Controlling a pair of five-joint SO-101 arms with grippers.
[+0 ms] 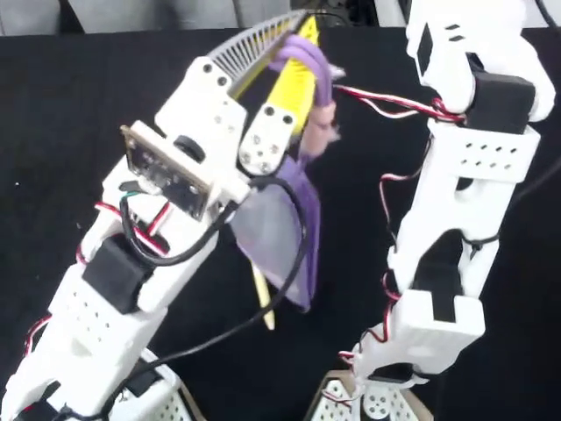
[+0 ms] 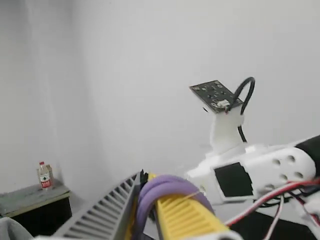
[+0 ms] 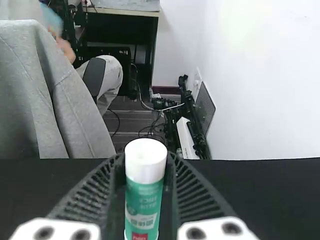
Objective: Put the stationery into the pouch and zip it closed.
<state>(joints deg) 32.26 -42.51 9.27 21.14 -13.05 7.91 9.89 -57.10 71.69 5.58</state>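
Observation:
My left gripper (image 1: 294, 39) is raised high over the table, shut on the strap of a purple pouch (image 1: 285, 224). The pouch hangs down beneath the gripper, and a yellow pencil (image 1: 262, 300) lies on the table, seen past its lower end. In the left wrist view the purple strap (image 2: 165, 187) is looped around the yellow finger of the left gripper (image 2: 147, 200). My right gripper (image 3: 145, 175) is shut on a glue stick (image 3: 145, 165) with a white cap and green label, standing upright between the jaws.
The black table (image 1: 88, 105) lies under both arms. The right arm (image 1: 465, 175) stands upright just right of the hanging pouch, with red and white wires close to the pouch's top. A person in grey clothes is behind the table.

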